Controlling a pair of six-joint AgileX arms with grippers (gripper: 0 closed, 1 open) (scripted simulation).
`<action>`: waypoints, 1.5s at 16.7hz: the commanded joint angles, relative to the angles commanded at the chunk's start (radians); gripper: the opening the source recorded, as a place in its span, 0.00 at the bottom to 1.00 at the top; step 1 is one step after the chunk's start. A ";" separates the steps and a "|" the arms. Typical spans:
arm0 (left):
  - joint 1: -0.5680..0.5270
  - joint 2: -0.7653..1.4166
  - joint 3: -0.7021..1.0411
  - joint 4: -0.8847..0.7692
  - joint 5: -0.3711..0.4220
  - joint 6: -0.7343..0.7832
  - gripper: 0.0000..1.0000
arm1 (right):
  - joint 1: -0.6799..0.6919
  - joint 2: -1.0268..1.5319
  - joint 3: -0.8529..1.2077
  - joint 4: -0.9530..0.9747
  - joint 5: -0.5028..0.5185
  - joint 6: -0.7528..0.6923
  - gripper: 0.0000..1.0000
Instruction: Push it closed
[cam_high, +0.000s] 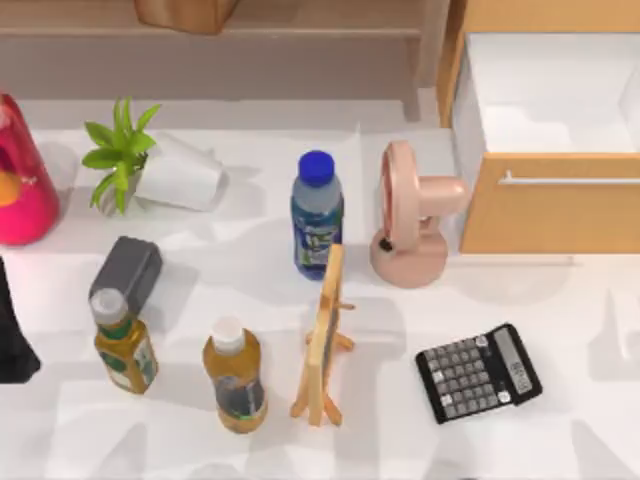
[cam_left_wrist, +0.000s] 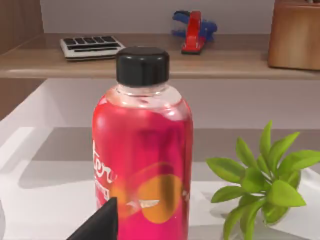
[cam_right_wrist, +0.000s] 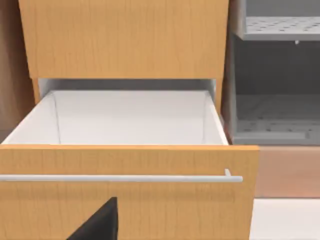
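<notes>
Bright, even light; soft shadows

**Where things sit on our table**

We see the open light-brown wooden drawer (cam_high: 550, 215) at the table's (cam_high: 580, 420) back right corner. The pink desk fan (cam_high: 412, 225) stands just left of it; the black calculator (cam_high: 478, 371) lies nearer the front edge.

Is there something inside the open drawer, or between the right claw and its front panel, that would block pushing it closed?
Nothing visible does. The drawer stands pulled out, and the white inside that shows looks bare. In the right wrist view the right claw faces the front panel just below the silver handle, with nothing between them.
</notes>
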 joint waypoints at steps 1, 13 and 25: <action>0.000 0.000 0.000 0.000 0.000 0.000 1.00 | 0.000 0.000 0.000 0.000 0.000 0.000 1.00; 0.000 0.000 0.000 0.000 0.000 0.000 1.00 | -0.495 0.578 0.294 0.287 -0.512 0.016 1.00; 0.000 0.000 0.000 0.000 0.000 0.000 1.00 | -0.769 0.879 0.448 0.441 -0.764 0.017 1.00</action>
